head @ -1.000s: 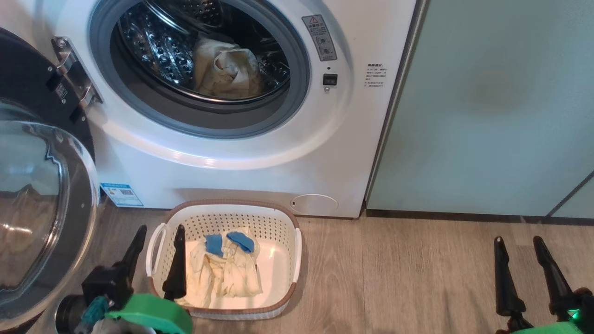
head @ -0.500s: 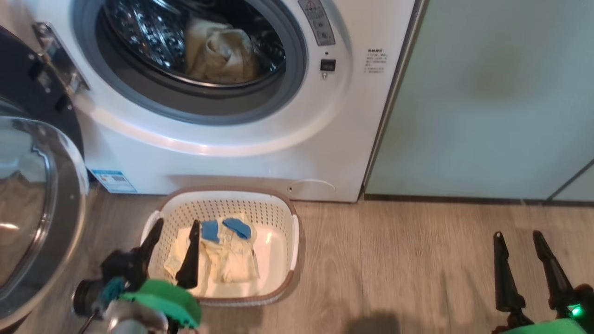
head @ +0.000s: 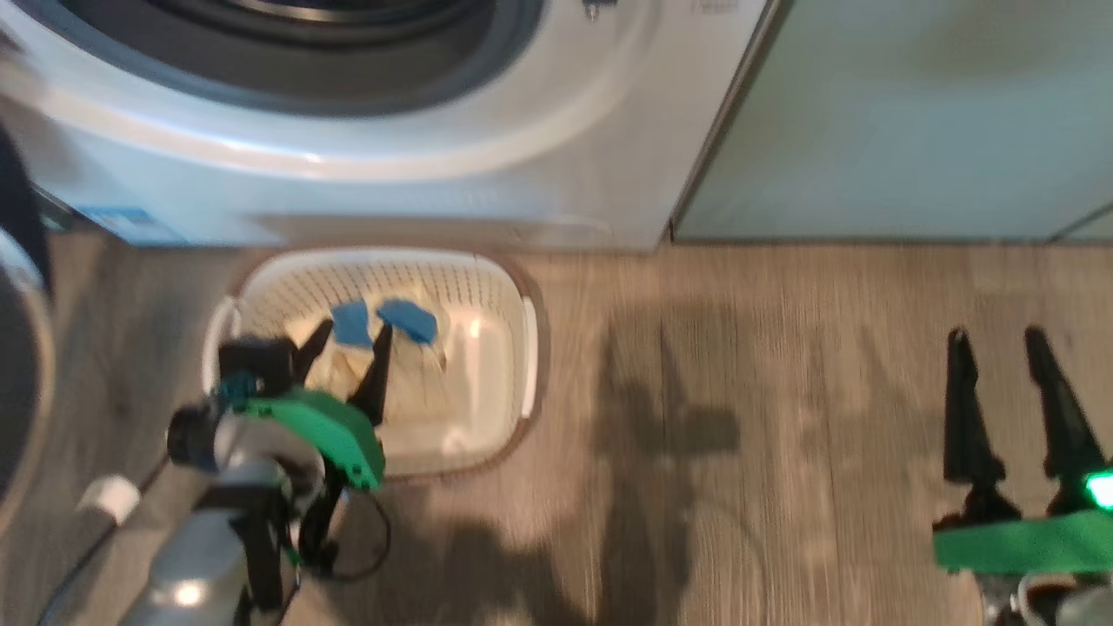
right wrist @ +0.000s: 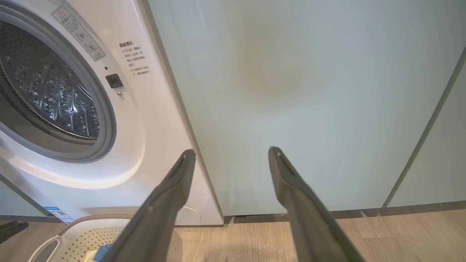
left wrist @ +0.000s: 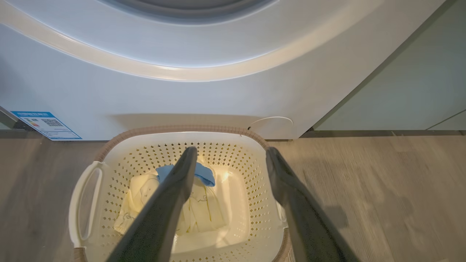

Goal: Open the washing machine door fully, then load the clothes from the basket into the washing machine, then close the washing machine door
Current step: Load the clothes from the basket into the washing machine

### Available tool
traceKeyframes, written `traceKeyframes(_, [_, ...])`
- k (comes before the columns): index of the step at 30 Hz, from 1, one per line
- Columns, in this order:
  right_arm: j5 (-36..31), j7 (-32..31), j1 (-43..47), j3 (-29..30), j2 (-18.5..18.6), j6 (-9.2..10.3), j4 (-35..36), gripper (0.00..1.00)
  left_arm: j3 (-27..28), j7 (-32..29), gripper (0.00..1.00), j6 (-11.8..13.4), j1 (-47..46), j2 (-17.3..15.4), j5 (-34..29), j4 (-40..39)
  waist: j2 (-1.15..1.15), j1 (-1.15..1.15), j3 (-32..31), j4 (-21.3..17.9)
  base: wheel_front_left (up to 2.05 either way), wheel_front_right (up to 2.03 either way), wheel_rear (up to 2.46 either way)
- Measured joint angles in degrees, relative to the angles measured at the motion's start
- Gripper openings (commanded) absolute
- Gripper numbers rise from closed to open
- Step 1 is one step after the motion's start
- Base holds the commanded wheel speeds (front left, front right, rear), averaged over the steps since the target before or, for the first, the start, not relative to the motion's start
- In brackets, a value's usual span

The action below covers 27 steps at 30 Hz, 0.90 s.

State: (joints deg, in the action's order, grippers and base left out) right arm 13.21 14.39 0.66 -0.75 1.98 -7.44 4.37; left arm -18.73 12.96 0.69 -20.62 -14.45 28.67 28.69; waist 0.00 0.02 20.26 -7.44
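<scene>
The white front-loading washing machine [head: 348, 174] stood beside a pale green cabinet panel [head: 913, 113], and its grey-ringed steel drum [right wrist: 47, 91] lay open. A blurred dark curve at the head view's far left looked like the round black washing machine door [head: 16, 217], swung out. The small cream perforated basket [head: 527, 348] sat on the wooden floor [head: 739, 391] just before the machine, probably so each lift to the drum would be short. Its mouth faced up and its white handles were at left and right, so its long axis seemed to run along the machine's front. The pale yellow-cream clothes [left wrist: 204, 211] lay inside it, left of centre, with their blue patches toward the machine. The left gripper [left wrist: 231, 150] hung over them, jaws spread wide and holding nothing, likely to straddle the heap. The right gripper [head: 996, 335], equally wide and empty, waited well apart, out of the way.
</scene>
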Motion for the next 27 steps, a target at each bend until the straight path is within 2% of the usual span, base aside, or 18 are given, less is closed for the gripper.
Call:
traceKeyframes(5, [1.9, 0.1, -3.9, -0.4, 0.0, 0.0, 1.1, 1.0, -0.2, -0.9, 1.0, -4.2, -7.8, 0.5, 1.1, 8.8, 0.0, 0.0, 6.7, -1.2, 0.0, 0.0, 0.0])
traceKeyframes(11, [4.6, 0.1, -7.9, -1.5, 0.0, 0.0, 2.7, 1.0, 0.0, -2.6, 1.0, -6.6, -15.6, -0.8, 2.9, 17.3, 0.0, 0.0, 15.0, -3.3, 0.0, 0.0, 0.0])
traceKeyframes(20, [8.0, 0.1, -12.1, -3.5, 0.0, 0.0, 6.5, 1.0, 0.3, -4.1, 1.0, -7.2, -24.5, -6.7, 3.6, 25.3, -0.01, 0.0, 27.1, -7.4, 0.0, 0.0, 0.0])
traceKeyframes(27, [9.5, 0.1, -14.6, -5.5, 0.0, 0.0, 7.9, 1.0, 2.0, -4.8, 1.0, -7.8, -29.7, -8.7, 5.9, 30.0, 0.0, -0.01, 35.0, -10.8, 0.0, 0.0, 0.0])
